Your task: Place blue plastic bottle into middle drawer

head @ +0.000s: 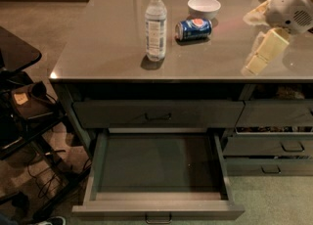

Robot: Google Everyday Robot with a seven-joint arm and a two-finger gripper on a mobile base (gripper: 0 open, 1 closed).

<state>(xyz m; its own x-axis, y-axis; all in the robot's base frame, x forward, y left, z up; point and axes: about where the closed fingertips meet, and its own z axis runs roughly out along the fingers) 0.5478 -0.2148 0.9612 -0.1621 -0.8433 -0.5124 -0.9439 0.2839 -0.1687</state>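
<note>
The gripper (263,49) hangs over the right end of the countertop (98,48), empty. The arm behind it is cut off by the frame edge, and the gripper is open. Well to its left, the blue plastic bottle (155,26) stands upright on the counter: clear, with a white cap and a pale label. A blue soda can (193,28) lies on its side just beside it, with a white bowl (204,7) behind. Below, the middle drawer (156,210) is pulled open under the shut top drawer (156,114).

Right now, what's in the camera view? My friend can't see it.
A water bottle stands upright on a grey counter above the open middle drawer. The robot's hand hangs over the counter's right end, apart from the bottle; a tipped blue can and a white bowl sit between.
</note>
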